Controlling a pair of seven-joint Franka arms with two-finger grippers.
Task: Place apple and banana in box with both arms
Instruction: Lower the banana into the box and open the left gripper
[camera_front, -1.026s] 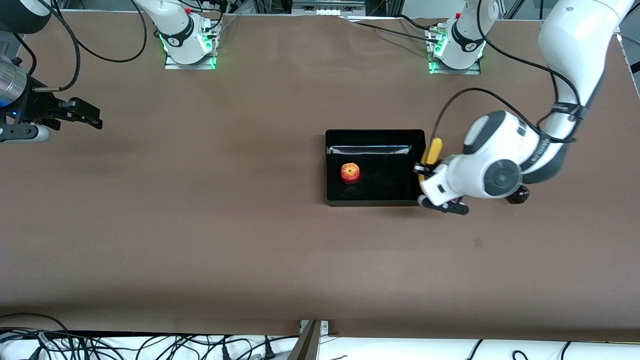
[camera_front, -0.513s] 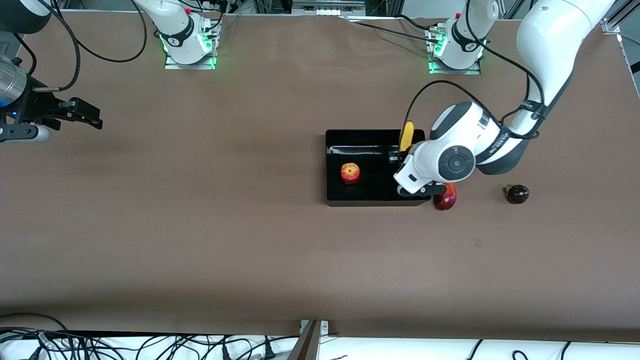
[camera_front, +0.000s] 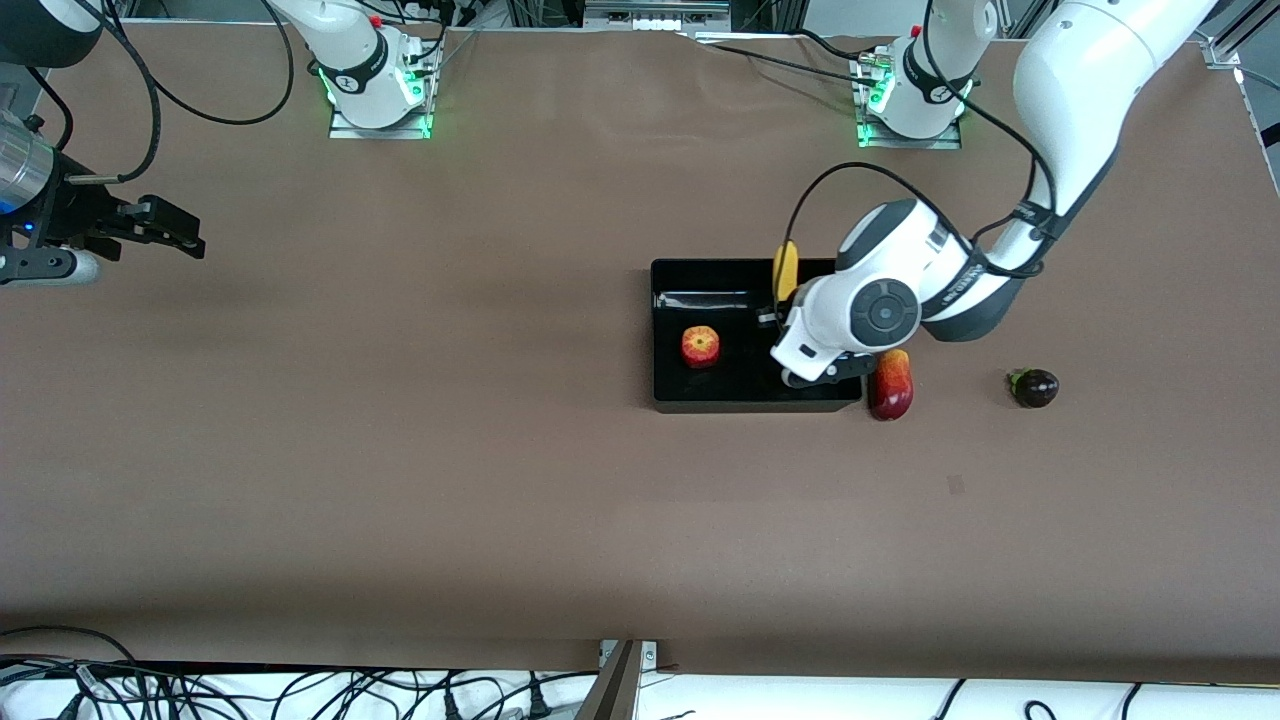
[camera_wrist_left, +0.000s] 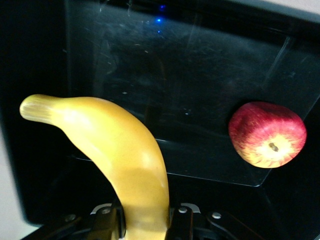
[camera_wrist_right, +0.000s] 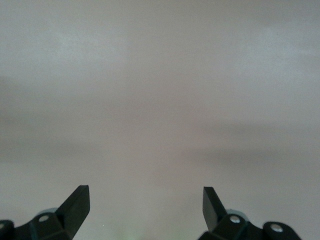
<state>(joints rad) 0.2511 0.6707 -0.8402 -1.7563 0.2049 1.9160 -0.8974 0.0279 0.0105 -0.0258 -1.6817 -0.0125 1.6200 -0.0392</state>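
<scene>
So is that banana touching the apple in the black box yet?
Apart. The left wrist view shows the banana, held by the left gripper, above the box, with bare black floor between it and the apple.

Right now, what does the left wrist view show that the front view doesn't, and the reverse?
Only the left wrist view shows up close the left gripper shut on the banana over the box. Only the front view shows the mango, the dark fruit and the waiting, open right gripper. Both show the apple in the box.
</scene>
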